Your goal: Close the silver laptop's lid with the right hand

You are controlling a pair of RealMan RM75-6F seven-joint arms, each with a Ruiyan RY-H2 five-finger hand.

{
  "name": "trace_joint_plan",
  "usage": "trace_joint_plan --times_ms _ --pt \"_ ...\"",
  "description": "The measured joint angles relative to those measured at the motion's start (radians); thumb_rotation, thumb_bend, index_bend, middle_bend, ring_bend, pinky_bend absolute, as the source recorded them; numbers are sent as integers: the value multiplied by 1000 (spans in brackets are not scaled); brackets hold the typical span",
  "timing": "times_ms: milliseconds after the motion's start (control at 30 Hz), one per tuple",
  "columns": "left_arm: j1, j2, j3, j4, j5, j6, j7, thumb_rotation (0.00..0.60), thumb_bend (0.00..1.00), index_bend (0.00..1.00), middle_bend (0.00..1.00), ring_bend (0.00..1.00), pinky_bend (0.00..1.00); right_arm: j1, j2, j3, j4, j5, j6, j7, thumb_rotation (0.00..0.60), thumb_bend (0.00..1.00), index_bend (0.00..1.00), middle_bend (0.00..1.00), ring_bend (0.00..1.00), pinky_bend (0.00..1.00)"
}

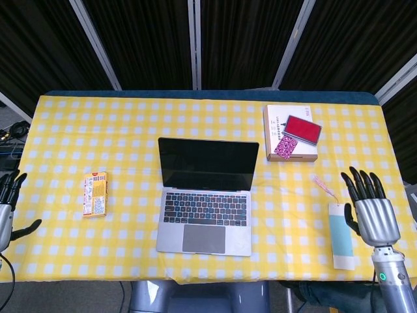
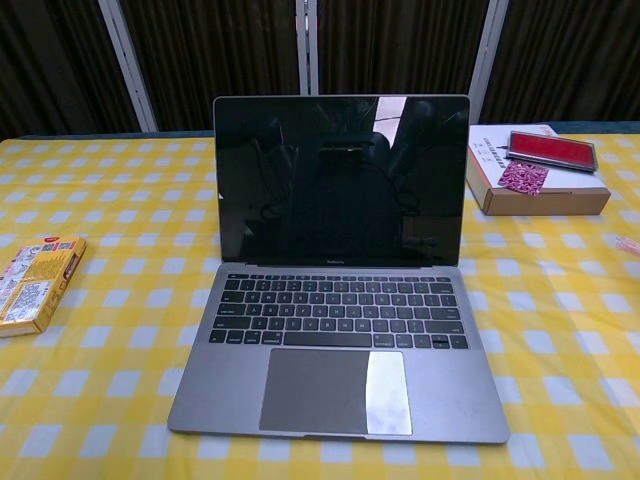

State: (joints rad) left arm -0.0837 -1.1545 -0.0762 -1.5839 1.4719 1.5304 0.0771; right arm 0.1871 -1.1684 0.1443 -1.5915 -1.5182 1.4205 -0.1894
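Observation:
The silver laptop [image 1: 205, 195] [image 2: 340, 270] stands open in the middle of the yellow checked table, its dark screen upright and facing me. In the head view my right hand [image 1: 370, 207] hovers at the table's right edge, far right of the laptop, fingers spread and empty. Beyond the left edge, my left hand [image 1: 8, 208] hangs open and empty, partly cut off by the frame. Neither hand shows in the chest view.
A light blue bookmark with a pink tassel [image 1: 340, 233] lies just left of my right hand. A cardboard box [image 1: 290, 134] [image 2: 535, 185] carrying a red case and a pink patterned card sits behind the laptop's right. A yellow snack packet [image 1: 95, 193] [image 2: 35, 282] lies to the left.

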Motion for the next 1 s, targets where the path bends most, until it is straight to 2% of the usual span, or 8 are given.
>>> trace_joint_plan --times_ms 200,400,567,767,1000 --pt "-8 -12 -8 3 -20 -14 30 600 0 0 0 0 0 145 39 87 -57 87 -208 -19 600 1000 55 0 0 0" --pt "-23 -32 -22 23 -53 -38 66 600 0 0 0 0 0 330 61 194 -103 291 -469 4 600 1000 112 47 0 0" --pt "-33 -46 -31 36 -79 -58 78 600 0 0 0 0 0 503 27 268 -49 461 -674 105 600 1000 119 125 37 49" --pt "-41 -52 -38 50 -105 -81 79 600 0 0 0 0 0 647 -55 286 53 615 -761 123 600 1000 135 193 124 126" --pt "-47 -57 -43 71 -134 -104 72 600 0 0 0 0 0 743 -132 257 103 736 -778 91 600 1000 175 233 181 178"
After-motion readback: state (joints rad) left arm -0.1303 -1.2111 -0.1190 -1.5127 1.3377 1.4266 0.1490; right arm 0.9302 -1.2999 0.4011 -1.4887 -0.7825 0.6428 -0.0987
